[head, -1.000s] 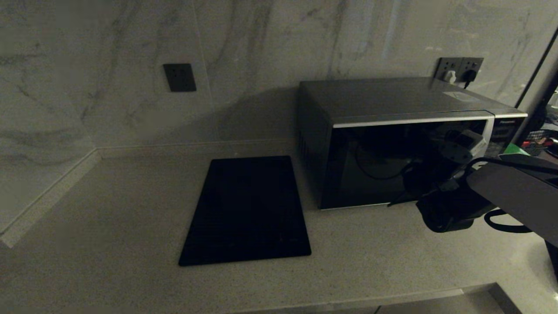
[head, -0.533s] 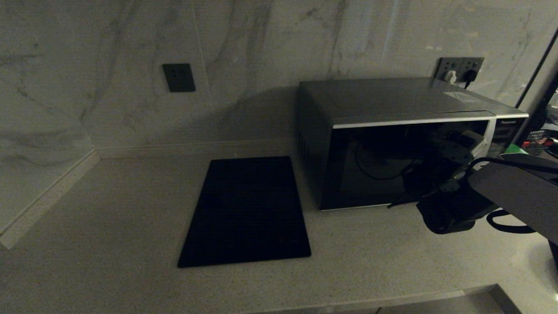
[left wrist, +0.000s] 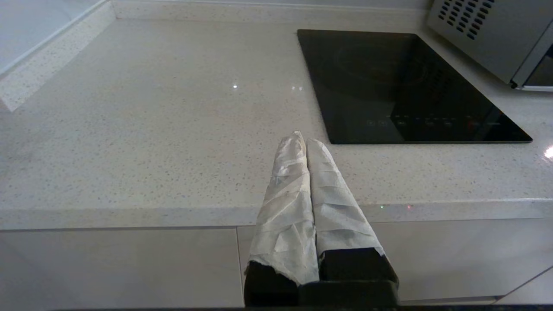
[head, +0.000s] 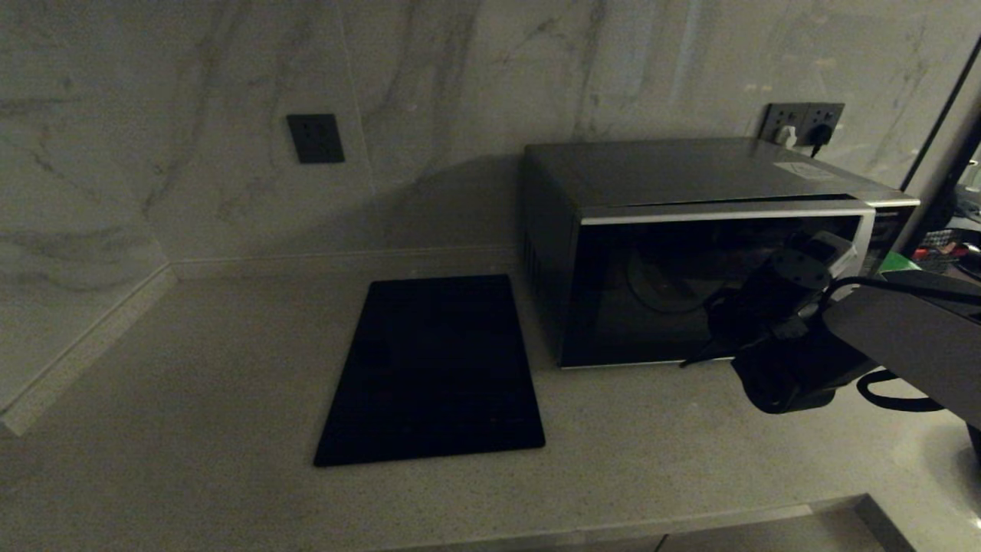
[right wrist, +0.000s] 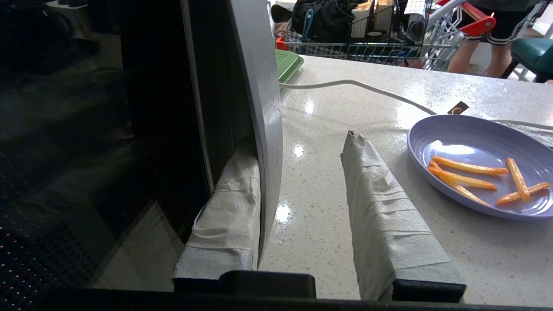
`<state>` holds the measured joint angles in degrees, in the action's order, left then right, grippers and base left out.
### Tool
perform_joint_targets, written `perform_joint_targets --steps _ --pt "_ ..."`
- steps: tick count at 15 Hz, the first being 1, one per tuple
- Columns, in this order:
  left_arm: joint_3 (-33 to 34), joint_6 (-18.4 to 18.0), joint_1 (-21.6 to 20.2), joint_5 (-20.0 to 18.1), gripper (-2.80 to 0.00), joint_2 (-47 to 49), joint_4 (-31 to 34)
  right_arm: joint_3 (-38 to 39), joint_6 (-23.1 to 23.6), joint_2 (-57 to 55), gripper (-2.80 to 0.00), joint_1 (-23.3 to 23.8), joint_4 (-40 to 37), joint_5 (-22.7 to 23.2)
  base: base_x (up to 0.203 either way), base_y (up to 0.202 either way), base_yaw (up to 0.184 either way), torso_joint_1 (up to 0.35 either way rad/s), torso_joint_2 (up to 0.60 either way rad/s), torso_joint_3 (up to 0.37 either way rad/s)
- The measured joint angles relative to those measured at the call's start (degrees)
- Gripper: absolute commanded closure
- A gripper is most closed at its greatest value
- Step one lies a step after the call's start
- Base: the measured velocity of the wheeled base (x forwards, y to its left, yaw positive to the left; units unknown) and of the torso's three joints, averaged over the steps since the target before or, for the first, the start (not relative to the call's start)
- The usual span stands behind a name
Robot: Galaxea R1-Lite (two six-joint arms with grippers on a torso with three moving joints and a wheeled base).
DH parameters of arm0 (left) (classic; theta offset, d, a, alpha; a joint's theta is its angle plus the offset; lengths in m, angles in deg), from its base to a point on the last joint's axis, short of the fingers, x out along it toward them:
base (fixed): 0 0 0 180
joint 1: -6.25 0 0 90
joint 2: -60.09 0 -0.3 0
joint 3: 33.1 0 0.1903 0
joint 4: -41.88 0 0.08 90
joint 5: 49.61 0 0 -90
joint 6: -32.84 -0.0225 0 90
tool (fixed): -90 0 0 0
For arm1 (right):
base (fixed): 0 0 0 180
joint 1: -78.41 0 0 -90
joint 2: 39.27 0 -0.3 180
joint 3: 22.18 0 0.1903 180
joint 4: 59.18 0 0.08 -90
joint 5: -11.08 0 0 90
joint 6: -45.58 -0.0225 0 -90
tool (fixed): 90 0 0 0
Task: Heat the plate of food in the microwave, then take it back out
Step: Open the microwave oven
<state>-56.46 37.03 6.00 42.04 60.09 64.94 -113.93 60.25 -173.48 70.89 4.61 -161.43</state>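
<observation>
The microwave (head: 690, 176) stands at the back right of the counter, its dark glass door (head: 651, 291) just off the frame on the handle side. My right gripper (right wrist: 298, 149) is open astride the silver handle strip (right wrist: 259, 108). One taped finger (right wrist: 233, 194) sits behind the strip, against it; the other finger (right wrist: 380, 203) stands free outside. The lavender plate of food (right wrist: 479, 164) with orange sticks lies on the counter just beyond that outer finger. It is hidden in the head view. My left gripper (left wrist: 304, 138) is shut and empty, parked before the counter's front edge.
A flat black glass cooktop lies on the counter left of the microwave. A green board (right wrist: 287, 65) and a white cable (right wrist: 367, 88) lie behind the plate. Wall sockets (head: 805, 123) sit above the microwave. A cart with clutter stands past the counter's far end.
The microwave door's handle side has come slightly outward with my right gripper hooked on it, and the inside now shows a little lighter. The left arm has not moved.
</observation>
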Motion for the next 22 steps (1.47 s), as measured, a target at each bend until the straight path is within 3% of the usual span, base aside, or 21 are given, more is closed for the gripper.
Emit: perform_joint_targets --steps 5,6,16,22 --pt "0.0 0.0 0.0 0.0 0.00 0.0 0.0 0.1 0.0 0.1 0.00 -0.2 0.0 0.1 0.000 0.000 0.000 0.000 0.00 0.000" --pt "0.0 0.0 0.0 0.0 0.00 0.0 0.0 0.2 -0.1 0.2 -2.80 -0.4 0.0 0.1 0.000 0.000 0.000 0.000 0.00 0.000" --pt "0.0 0.0 0.0 0.0 0.00 0.0 0.0 1.9 -0.4 3.1 -2.80 -1.9 0.0 0.1 0.000 0.000 0.000 0.000 0.00 0.000" --pt "0.0 0.0 0.0 0.0 0.00 0.0 0.0 8.9 0.9 11.7 -2.80 -7.8 0.0 0.4 0.000 0.000 0.000 0.000 0.00 0.000"
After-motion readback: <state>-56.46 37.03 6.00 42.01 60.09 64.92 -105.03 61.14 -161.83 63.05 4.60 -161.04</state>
